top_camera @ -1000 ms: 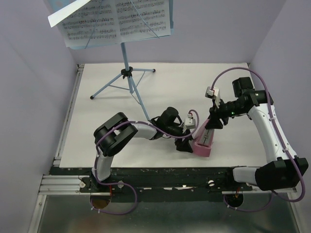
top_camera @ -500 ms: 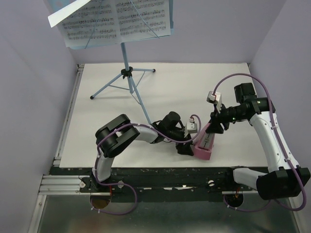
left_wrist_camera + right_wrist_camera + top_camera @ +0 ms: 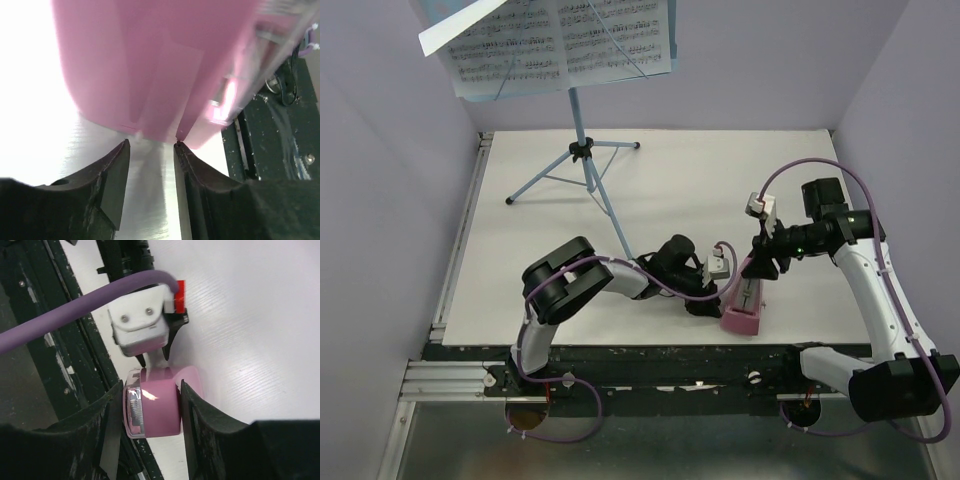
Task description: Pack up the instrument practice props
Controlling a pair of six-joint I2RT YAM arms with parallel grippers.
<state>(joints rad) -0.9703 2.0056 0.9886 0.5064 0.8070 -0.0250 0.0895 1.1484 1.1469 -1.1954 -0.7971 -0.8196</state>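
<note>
Pink wedge-shaped metronome (image 3: 744,302) resting near surface (image 3: 700,180) front edge, pivoting slightly since second ago. Right claw (image 3: 151,387) grasping its narrow end; left claw (image 3: 151,144) narrowing, empty, tips nearing metronome. Pickup probably starting.

The top camera looks steeply down from above the near edge over the whole white bench (image 3: 720,170). The left wrist camera peers past the left hand (image 3: 151,145), very close to the small pink wedge-shaped metronome (image 3: 150,65). The right wrist camera, looking past the right hand (image 3: 151,390), shares it.
</note>
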